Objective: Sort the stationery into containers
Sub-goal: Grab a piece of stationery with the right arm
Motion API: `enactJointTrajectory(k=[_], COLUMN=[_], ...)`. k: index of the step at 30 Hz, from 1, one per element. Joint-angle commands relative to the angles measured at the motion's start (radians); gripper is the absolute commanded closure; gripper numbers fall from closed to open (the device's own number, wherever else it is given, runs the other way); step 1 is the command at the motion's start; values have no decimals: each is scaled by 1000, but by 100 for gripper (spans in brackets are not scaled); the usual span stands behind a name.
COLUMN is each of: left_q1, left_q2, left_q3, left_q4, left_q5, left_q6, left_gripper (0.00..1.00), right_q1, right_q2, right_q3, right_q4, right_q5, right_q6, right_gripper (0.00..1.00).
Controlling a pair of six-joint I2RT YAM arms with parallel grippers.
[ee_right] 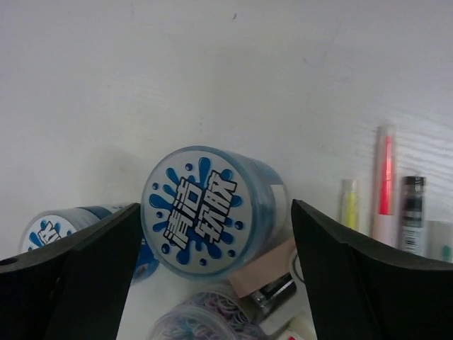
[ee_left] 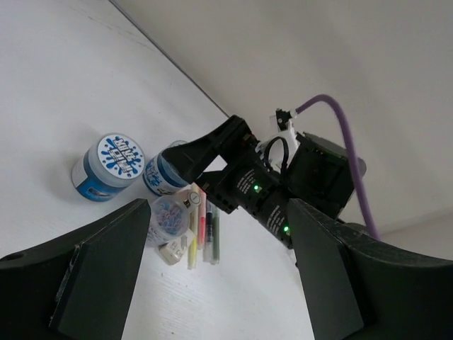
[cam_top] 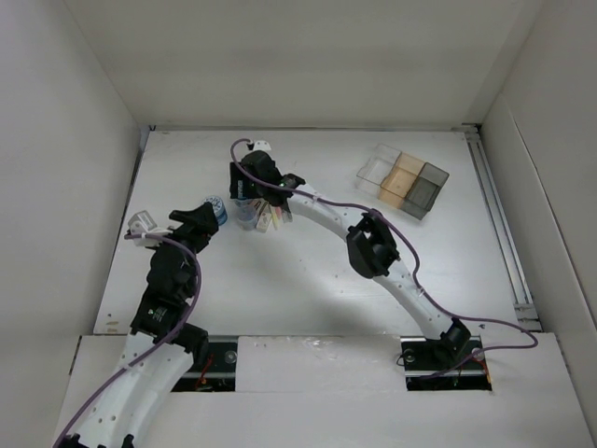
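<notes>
You are looking down on a white table [cam_top: 308, 299] boxed in by plain white panels: a left wall [cam_top: 56, 187], a back wall [cam_top: 298, 56] and a right wall [cam_top: 560, 205]. A metal rail [cam_top: 499, 224] runs along the table's right edge. A white ledge [cam_top: 317, 359] crosses the near side. Your light is soft and even, with only faint shadows.

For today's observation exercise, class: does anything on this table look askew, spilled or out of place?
Each blue-lidded tub stands flat, beside the jumbled pens. Nothing looks spilled or broken.
</notes>
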Motion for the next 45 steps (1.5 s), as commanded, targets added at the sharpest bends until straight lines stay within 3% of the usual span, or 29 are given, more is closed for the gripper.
enactJointTrajectory(k=[1, 2, 3, 8, 15, 19, 20, 22, 23, 24, 27, 29, 31, 34, 37, 41, 45], left_q1=[4, 4, 4, 4, 4, 4, 4, 4, 4, 4, 4, -5, -14, -5, -5, 4, 4], left_q2=[28, 42, 71, 172, 389, 517, 583, 649, 685, 759, 879, 889, 788, 582, 460, 367, 328], left_q3=[-11, -11, -11, 24, 105, 188, 209, 249, 298, 326, 421, 421, 331, 204, 162, 141, 110], left_q4=[10, 10, 10, 10, 10, 21, 21, 10, 10, -16, -82, -91, -50, 5, 18, -10, 7], left_q5=[-15, -15, -15, -41, 1, 30, 39, 53, 53, 53, 33, 33, 13, -1, -1, 10, 63], left_q6=[-2, -2, -2, -11, -11, 35, 46, 76, 90, 107, 116, 60, 23, -13, -13, -22, -43], left_gripper=[24, 26, 27, 26, 29, 28, 28, 28, 29, 31, 37, 46, 46, 37, 31, 29, 30], right_q1=[12, 12, 12, 12, -24, -47, -57, -78, -89, -100, -144, -162, -163, -138, -111, -77, -47], right_q2=[-113, -140, -160, -192, -469, -607, -640, -744, -776, -805, -864, -838, -786, -659, -528, -324, -146], right_q3=[-124, -153, -169, -120, -364, -436, -475, -611, -656, -693, -781, -767, -725, -613, -490, -236, -11], right_q4=[108, 134, 151, 102, 225, 157, 157, 198, 215, 226, 246, 227, 190, 111, 67, -62, -140], right_q5=[9, 9, 9, 38, -49, 67, 87, 118, 118, 118, 49, -49, -81, -97, -94, -74, 29], right_q6=[14, 23, 23, 23, 77, 110, 121, 141, 153, 153, 166, 166, 155, 117, 106, 74, 55], right_gripper=[13, 23, 23, 5, 8, 8, 11, 27, 50, 62, 78, 70, 49, 29, 16, 7, 4])
